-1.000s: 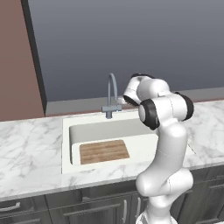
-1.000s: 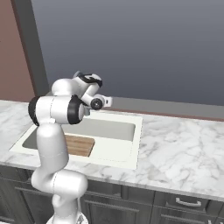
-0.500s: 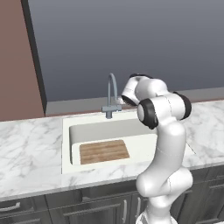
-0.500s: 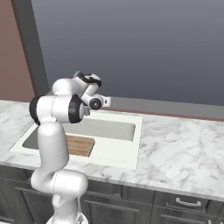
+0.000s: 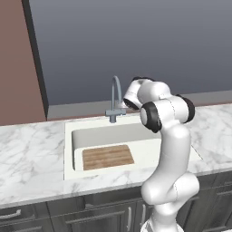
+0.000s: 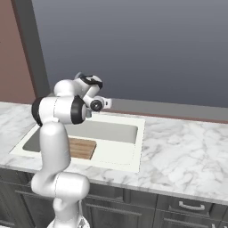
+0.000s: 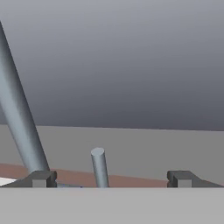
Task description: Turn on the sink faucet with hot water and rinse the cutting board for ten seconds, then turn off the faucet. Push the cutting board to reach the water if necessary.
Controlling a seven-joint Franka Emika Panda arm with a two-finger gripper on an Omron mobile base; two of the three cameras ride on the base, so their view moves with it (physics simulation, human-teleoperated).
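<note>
The white sink (image 5: 68, 149) is set into the marble counter. The wooden cutting board (image 5: 108, 157) lies flat on the basin floor toward the left, and its right end (image 6: 82, 148) shows beside the arm. The grey gooseneck faucet (image 5: 115, 95) stands behind the basin, with its spout (image 7: 17, 113) slanting up at the left of the hand view. My gripper (image 5: 124, 107) is at the right side of the faucet base. It is open, and a small lever handle (image 7: 99, 168) stands between its fingertips (image 7: 41, 178) without touching them. The water is out of view.
A dark wall panel rises behind the counter, and a brown wall (image 5: 18, 63) stands at the left. Marble counter (image 6: 187, 151) stretches to the right of the sink. Dark cabinet drawers (image 6: 187, 207) run below the counter's front edge.
</note>
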